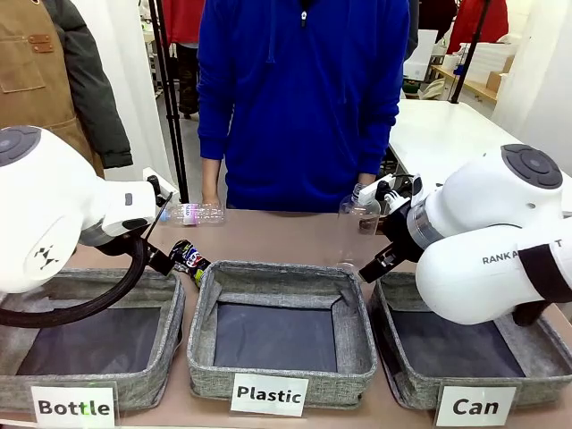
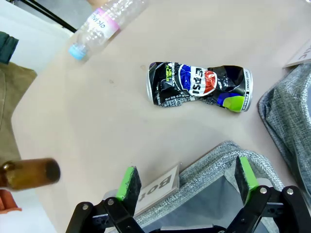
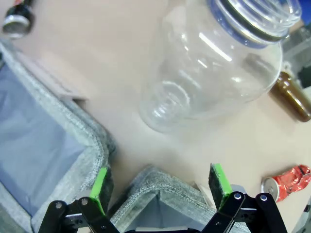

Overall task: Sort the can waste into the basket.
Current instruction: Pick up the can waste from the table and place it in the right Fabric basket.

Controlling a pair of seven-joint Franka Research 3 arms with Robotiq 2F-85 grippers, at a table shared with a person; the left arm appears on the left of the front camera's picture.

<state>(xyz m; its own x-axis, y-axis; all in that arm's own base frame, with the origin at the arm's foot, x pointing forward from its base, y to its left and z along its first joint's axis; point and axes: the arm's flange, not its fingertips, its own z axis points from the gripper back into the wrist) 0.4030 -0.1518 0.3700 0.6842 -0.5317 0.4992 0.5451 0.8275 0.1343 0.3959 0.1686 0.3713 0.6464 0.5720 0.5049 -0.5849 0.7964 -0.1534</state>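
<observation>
A crushed dark blue-black can with colourful print lies on its side on the table, ahead of my open left gripper, which hovers over the corner of the "Bottle" basket. The same can sits behind the gap between the two left baskets. A crushed red can lies at the right edge of the right wrist view. My right gripper is open and holds nothing, above the back corner of the "Can" basket. That grey basket stands front right.
The "Plastic" basket stands in the middle. An upright clear plastic bottle stands close ahead of the right gripper, and a brown bottle lies beyond it. Another clear bottle lies and a brown bottle stands near the left gripper. A person in blue stands at the far side.
</observation>
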